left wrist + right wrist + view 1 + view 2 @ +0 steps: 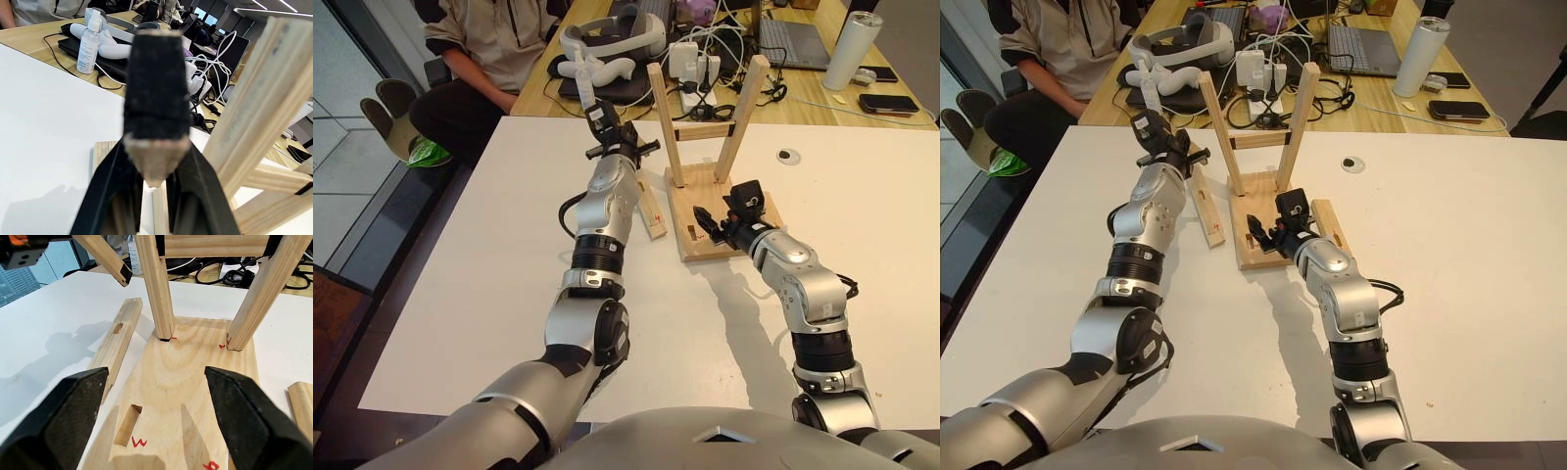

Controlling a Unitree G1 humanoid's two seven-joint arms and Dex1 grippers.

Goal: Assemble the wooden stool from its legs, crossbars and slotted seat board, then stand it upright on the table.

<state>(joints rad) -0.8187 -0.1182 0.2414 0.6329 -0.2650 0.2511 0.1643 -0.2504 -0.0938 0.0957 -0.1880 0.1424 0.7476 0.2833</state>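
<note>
Seat board [186, 377] lies flat mid-table, 2 legs [671, 127] + crossbar [703, 132] upright in it. We see R gripper [156, 377] spread wide over its 6 o'clock edge. L gripper [625, 147], at 10 o'clock, clamps a third leg [156, 88], far end cut off.

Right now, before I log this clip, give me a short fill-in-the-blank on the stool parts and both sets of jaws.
1. Exactly ___ legs stand upright in the seat board.
2. The left jaws grip a wooden piece with a dark tip; the right jaws, at the seat board, are ___.
3. A loose leg lies flat on the white ___ beside the board.
4. The standing legs are joined by one ___.
Missing words: two; open; table; crossbar.
</note>
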